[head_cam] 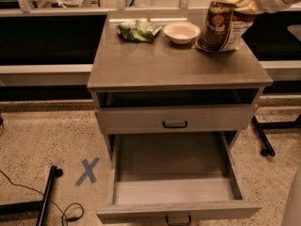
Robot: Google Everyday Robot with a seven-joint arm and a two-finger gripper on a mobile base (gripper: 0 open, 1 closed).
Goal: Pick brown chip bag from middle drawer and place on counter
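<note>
Item: brown chip bag (220, 28), upright at the counter's (164, 67) far right corner, base apparently touching.
End effector (241, 1): letting go of the bag's top edge.
Handling: finish releasing, then withdraw straight up, clear of the bowl (181, 32).

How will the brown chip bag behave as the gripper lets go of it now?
Probably light and floppy: the brown chip bag crumples at its top where the gripper is releasing it, over the counter, back right. It looks tall on a narrow base, so it may tip once released. Its glossy film looks slippery.
</note>
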